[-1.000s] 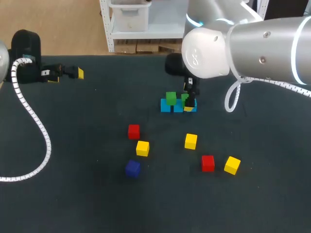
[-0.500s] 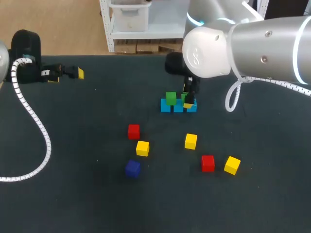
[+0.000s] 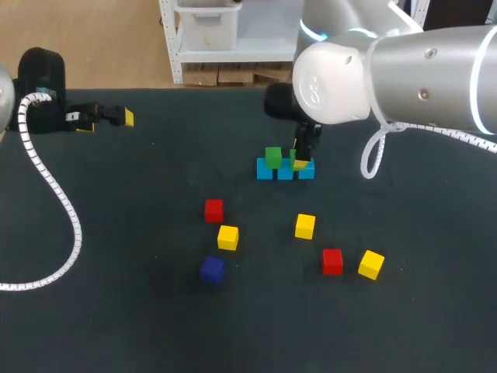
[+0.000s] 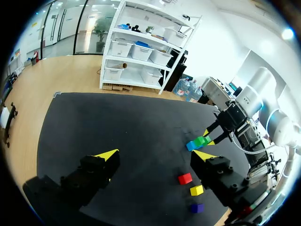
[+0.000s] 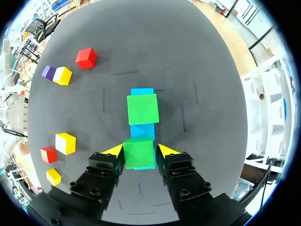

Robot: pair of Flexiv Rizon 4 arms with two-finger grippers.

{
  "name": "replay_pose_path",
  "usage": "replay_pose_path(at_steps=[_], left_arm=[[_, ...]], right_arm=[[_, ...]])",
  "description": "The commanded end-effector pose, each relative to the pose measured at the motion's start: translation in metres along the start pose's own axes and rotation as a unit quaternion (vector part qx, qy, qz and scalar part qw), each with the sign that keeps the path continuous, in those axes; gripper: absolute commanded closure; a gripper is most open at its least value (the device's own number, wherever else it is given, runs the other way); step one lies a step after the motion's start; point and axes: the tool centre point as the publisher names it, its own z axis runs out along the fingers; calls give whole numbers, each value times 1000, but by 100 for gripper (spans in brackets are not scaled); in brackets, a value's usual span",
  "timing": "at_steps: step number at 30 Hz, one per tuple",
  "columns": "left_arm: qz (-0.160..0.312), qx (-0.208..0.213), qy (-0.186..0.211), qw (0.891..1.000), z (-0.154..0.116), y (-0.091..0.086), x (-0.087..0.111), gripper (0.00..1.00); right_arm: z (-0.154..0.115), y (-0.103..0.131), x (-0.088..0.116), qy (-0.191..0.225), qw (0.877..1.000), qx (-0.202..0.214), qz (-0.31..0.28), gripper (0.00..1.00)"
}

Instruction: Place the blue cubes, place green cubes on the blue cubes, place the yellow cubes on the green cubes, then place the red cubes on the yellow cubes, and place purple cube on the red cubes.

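blue cubes (image 3: 284,170): short row flat on the table (image 3: 116,311), toward the far middle in the head view; in the right wrist view the row runs straight ahead of the gripper.
green cube (image 5: 138,152): sits on the near blue cube, between the right gripper's fingers; blue shows under its near edge.
second green cube (image 3: 272,157): on top of the blue row toward its other end, apart from the first green with bare blue between them.
right gripper (image 5: 140,150): over the blue row, yellow tips either side of the green cube, slightly spread; a thin gap shows on one side, so it does not look pinched.
right arm: comes in from the head view's right, its big wrist above the row.
red cube (image 3: 213,210): loose on the table, nearer the robot than the row.
yellow cube (image 3: 227,237): just beside the red cube.
purple cube (image 3: 211,269): near that yellow cube, closest to the robot of the three.
second yellow cube (image 3: 305,226): alone, right of that group.
second red cube (image 3: 332,261): near the third yellow cube (image 3: 371,264), small gap between them.
left gripper (image 4: 155,154): far left of the table, well apart from all cubes, fingers spread wide, nothing between them.
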Motion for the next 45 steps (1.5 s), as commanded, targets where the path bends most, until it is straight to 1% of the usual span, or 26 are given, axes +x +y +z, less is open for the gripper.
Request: replay_pose_path(at_steps=[1,8,10,13,14,16,17,18,20,24,28,32,34,36,40,45], left_arm=[[1,6,-3,1000,0,2,1,0],[1,6,-3,1000,0,2,1,0],[1,6,-3,1000,0,2,1,0],[1,6,-3,1000,0,2,1,0],[1,6,-3,1000,0,2,1,0],[1,6,-3,1000,0,2,1,0],[1,6,-3,1000,0,2,1,0],[1,6,-3,1000,0,2,1,0],[1,6,-3,1000,0,2,1,0],[1,6,-3,1000,0,2,1,0],[1,6,-3,1000,0,2,1,0],[1,6,-3,1000,0,2,1,0],[1,6,-3,1000,0,2,1,0],[1,6,-3,1000,0,2,1,0],[1,6,-3,1000,0,2,1,0],[1,6,-3,1000,0,2,1,0]], right_arm=[[0,1,1,-2,1000,0,0,64],[-1,1,2,-3,1000,0,-1,63],[-1,1,2,-3,1000,0,0,60],[-1,1,2,-3,1000,1,-1,59],[-1,1,2,-2,1000,1,-1,56],[-1,1,2,-1,1000,2,-1,47],[-1,1,2,-1,1000,2,-1,29],[-2,1,2,-1,1000,2,-1,16],[-2,1,2,0,1000,3,-1,0],[-4,1,3,-3,1000,3,5,0],[-15,1,8,-6,1000,3,12,0],[-29,1,19,11,998,15,52,0],[-37,5,26,7,998,11,63,0],[-44,8,31,8,996,25,80,0],[-59,19,41,-4,994,23,102,0],[-71,40,53,-17,994,25,109,0]])
